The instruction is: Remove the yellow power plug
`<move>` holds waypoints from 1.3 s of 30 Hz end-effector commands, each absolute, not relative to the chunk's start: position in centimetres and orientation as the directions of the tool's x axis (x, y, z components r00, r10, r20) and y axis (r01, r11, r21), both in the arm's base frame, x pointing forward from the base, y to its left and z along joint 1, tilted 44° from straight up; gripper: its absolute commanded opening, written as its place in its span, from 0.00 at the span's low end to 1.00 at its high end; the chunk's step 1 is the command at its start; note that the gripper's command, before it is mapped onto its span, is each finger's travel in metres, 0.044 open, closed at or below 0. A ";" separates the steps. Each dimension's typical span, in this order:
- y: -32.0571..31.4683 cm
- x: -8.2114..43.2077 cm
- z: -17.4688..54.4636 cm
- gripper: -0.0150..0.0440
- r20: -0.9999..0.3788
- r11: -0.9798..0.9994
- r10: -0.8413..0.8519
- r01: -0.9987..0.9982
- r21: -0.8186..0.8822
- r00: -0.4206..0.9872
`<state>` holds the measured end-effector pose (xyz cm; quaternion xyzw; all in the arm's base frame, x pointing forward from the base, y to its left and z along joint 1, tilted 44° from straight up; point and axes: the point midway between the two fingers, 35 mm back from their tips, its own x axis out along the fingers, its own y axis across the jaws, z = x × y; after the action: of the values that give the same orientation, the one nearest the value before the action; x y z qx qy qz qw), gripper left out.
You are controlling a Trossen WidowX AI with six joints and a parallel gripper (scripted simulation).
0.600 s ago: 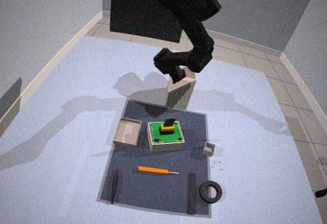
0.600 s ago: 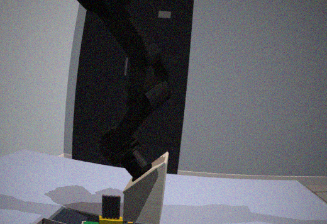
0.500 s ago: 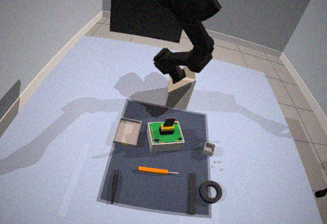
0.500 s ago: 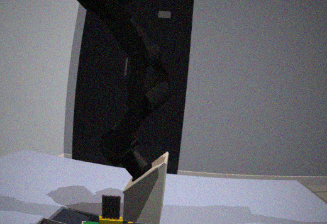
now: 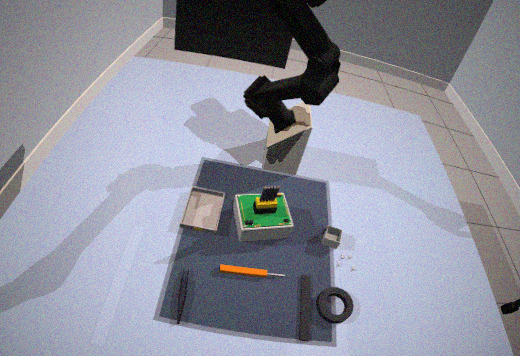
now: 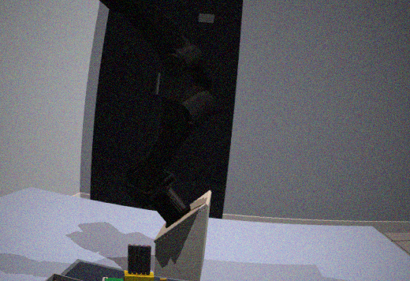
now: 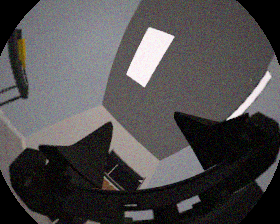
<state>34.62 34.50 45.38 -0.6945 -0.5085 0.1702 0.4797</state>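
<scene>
Yellow plug [image 5: 266,204] [image 6: 139,276] upright in its socket, well apart from the wide-open, empty gripper [image 7: 143,119]

Open space surrounds the green circuit board [image 5: 250,213] above the dark mat [image 5: 280,256], with gaps on the sides facing the tray [image 5: 203,209] and the small box [image 5: 332,237]. The tray's raised walls bar a low sideways entry, while the angled pedestal [image 5: 285,153] [image 6: 185,249] stands tall behind the board.
</scene>
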 end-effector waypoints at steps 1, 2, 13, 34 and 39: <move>34.1 32.9 47.4 0.98 0.306 0.007 0.861 0.593 -0.805 0.405; 34.1 32.6 47.7 0.98 0.315 0.016 0.861 0.598 -0.802 0.400; 33.7 26.2 53.1 0.98 0.472 0.161 0.834 0.694 -0.701 0.284; 25.0 7.2 64.6 0.98 0.828 0.544 0.546 0.804 -0.239 -0.124; 24.7 6.9 64.8 0.98 0.840 0.543 0.527 0.811 -0.217 -0.128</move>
<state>7.21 25.17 64.52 -0.4581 -0.7374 -0.1378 0.4768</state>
